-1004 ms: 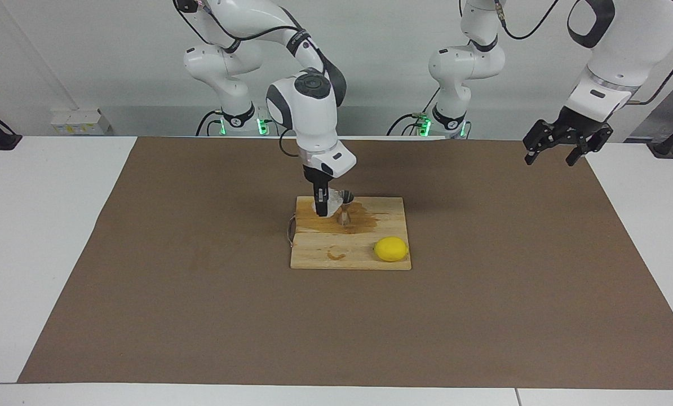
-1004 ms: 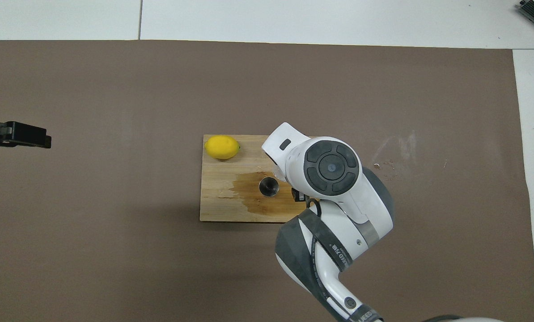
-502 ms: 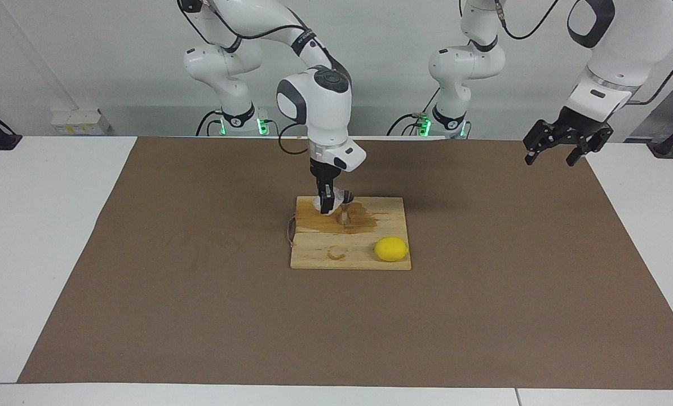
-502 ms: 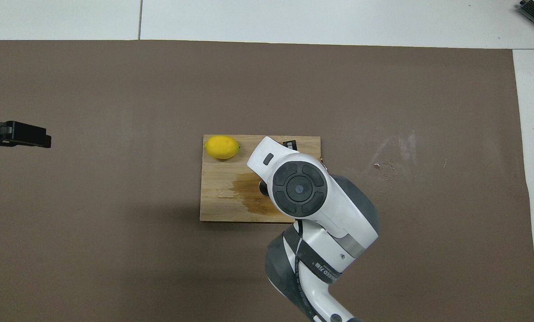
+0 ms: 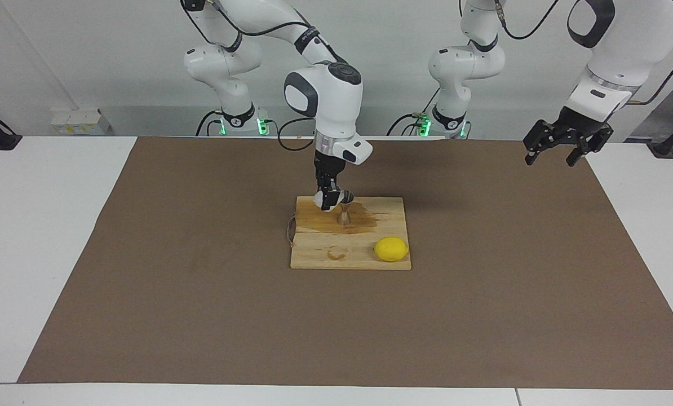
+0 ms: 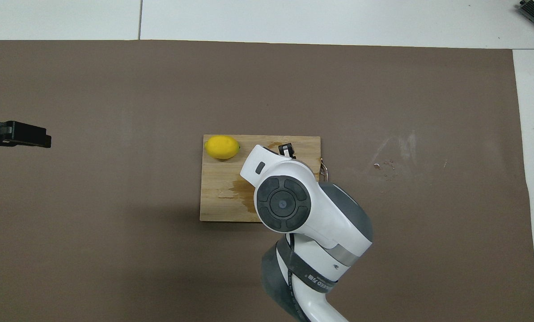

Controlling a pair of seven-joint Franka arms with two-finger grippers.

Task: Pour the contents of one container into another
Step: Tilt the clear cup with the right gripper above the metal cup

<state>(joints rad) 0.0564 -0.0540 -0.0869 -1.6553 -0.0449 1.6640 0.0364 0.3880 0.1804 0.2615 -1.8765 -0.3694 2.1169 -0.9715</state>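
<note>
The small clear textured cup [image 5: 320,201] is held by my right gripper [image 5: 327,202], which is shut on it just above the wooden board [image 5: 353,259]. The cup hangs close beside the rim of the silvery metal jigger [image 5: 345,212], which stands upright on a wet patch of the board. In the overhead view the right arm's wrist covers both the cup and the jigger, and only one of its fingers [image 6: 287,149] pokes out. My left gripper [image 5: 550,159] waits open in the air over the left arm's end of the table, also seen as the left gripper [image 6: 32,136].
A yellow lemon [image 5: 391,248] lies on the board's corner farther from the robots, toward the left arm's end, also the lemon [image 6: 222,147]. A dark wet stain [image 5: 364,221] spreads around the jigger. The board [image 6: 218,205] rests mid-way on the brown mat [image 5: 201,293].
The right arm's wrist has turned a little above the board, keeping the cup at about the same height beside the jigger. The left arm has not moved.
</note>
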